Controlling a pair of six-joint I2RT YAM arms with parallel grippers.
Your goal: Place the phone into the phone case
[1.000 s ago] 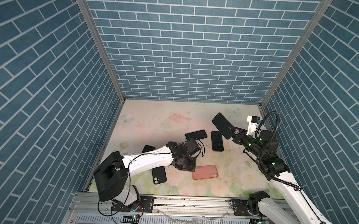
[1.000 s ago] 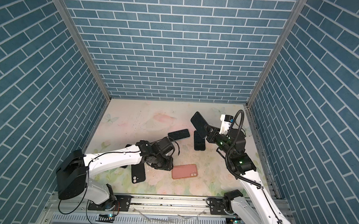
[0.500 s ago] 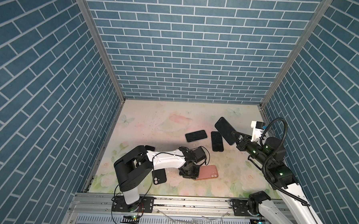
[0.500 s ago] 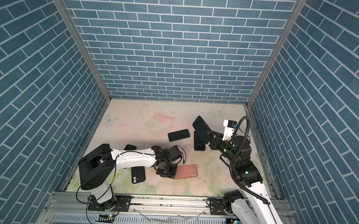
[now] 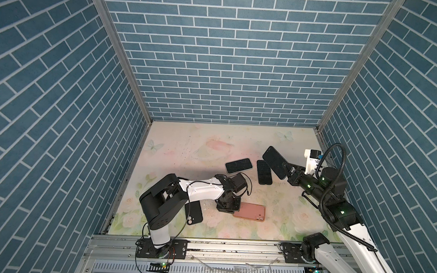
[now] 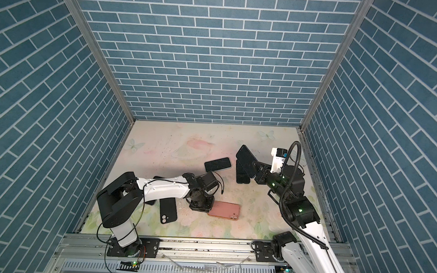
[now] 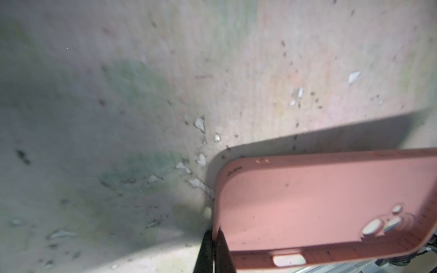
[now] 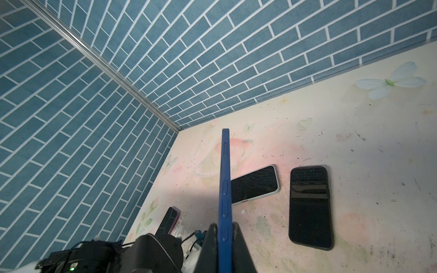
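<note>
The pink phone case [image 5: 251,211] [image 6: 225,210] lies near the front middle of the mat, its open side facing up. My left gripper [image 5: 231,206] [image 6: 204,206] is shut on the rim of its left short end. In the left wrist view the fingers pinch that thin wall of the phone case [image 7: 319,201], which casts a shadow on the mat. My right gripper [image 5: 288,171] [image 6: 257,169] is shut on a blue-edged phone [image 5: 274,161] [image 8: 225,179], held edge-up in the air at the right.
Two dark phones lie flat mid-mat, one with a pale rim [image 5: 238,165] and one black [image 5: 264,172]. A black case [image 5: 195,213] lies by the left arm's base. Another phone with a pink edge [image 8: 170,219] lies partly under the left arm. Blue brick walls surround the mat.
My left gripper has moved down to the pink case and closed on its edge. The right arm has drawn back to the right, still holding the phone.
</note>
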